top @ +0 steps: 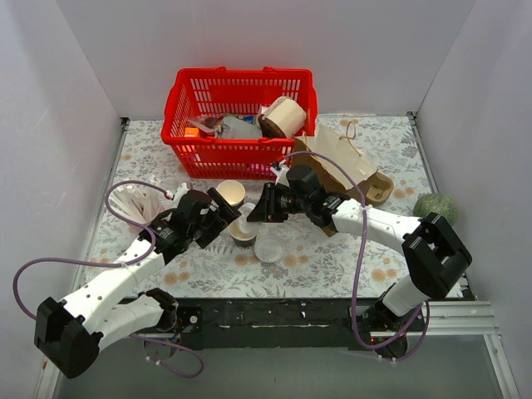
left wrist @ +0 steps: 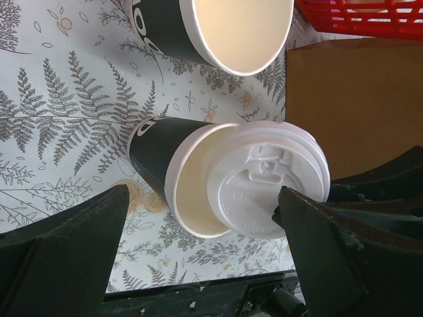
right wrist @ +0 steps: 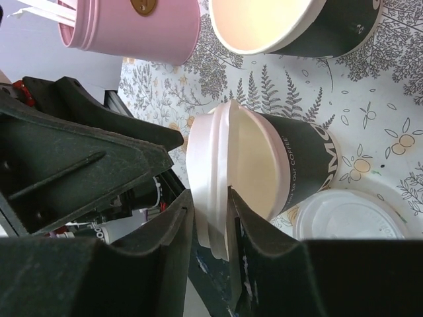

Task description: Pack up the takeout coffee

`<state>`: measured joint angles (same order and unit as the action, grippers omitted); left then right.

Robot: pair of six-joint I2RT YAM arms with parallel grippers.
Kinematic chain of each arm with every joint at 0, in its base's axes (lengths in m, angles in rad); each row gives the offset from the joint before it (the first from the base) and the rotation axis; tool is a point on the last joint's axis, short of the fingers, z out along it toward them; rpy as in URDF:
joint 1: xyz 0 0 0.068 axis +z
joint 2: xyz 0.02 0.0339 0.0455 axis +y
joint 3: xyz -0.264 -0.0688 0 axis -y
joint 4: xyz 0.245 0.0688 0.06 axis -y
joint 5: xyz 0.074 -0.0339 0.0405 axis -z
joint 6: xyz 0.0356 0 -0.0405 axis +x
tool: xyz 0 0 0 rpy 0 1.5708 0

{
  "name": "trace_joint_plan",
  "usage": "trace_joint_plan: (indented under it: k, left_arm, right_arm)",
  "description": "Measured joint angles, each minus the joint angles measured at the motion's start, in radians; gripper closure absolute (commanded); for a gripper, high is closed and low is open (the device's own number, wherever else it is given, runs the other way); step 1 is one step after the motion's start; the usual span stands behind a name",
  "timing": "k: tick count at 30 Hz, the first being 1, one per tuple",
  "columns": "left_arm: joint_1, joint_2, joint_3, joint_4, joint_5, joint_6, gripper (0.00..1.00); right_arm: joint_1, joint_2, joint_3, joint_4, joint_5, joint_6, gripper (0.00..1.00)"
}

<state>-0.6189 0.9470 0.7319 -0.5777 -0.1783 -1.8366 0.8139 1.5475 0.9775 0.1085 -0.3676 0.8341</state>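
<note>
Takeout coffee (top: pixel 243 233) stands on the tabletop (top: pixel 332 249) between my two grippers, just in front of the lidless cup (top: pixel 230 194) and just beside the loose white lid (top: pixel 268 247). Its own lid (left wrist: pixel 264 178) sits askew, pushed toward one side, so a crescent of the cream inside shows.

My right gripper (right wrist: pixel 210 198) is clamped on that lid, one finger against each face at its edge. My left gripper (left wrist: pixel 203 195) is spread wide, a finger on either side of the cup and touching neither wall.

I judge the cup light: no liquid shows in the open crescent, though I cannot see the bottom. The paper wall is thin and would dent under a hard squeeze, and a dent would spoil the lid's seat. The lid is thin, slick plastic that flexes, so a pinch at one edge tips it rather than seating it. I would take the cup around the dark wall just below the white rim, where the rolled edge stiffens it, and close gently.

The tabletop wears a leaf-printed cloth that looks flat, so the cup should stand steady. Room is tight here, with the other cup and spare lid close by. A pink cup (right wrist: pixel 142 26), the red basket (top: pixel 179 108) and a brown paper bag (top: pixel 337 154) stand further back.
</note>
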Motion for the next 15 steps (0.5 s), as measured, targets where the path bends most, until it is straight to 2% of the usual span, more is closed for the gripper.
trace_joint_plan:
  k: [8, 15]
  left_arm:
    - [0.015, 0.009, -0.012, 0.030, 0.019, 0.015, 0.02]
    - [0.017, -0.001, -0.040, 0.062, 0.050, 0.024, 0.02]
  right_arm:
    - [0.000, -0.004, 0.008, -0.059, 0.054, -0.039, 0.57]
    - [0.000, -0.004, 0.063, -0.154, 0.097, -0.089, 0.56]
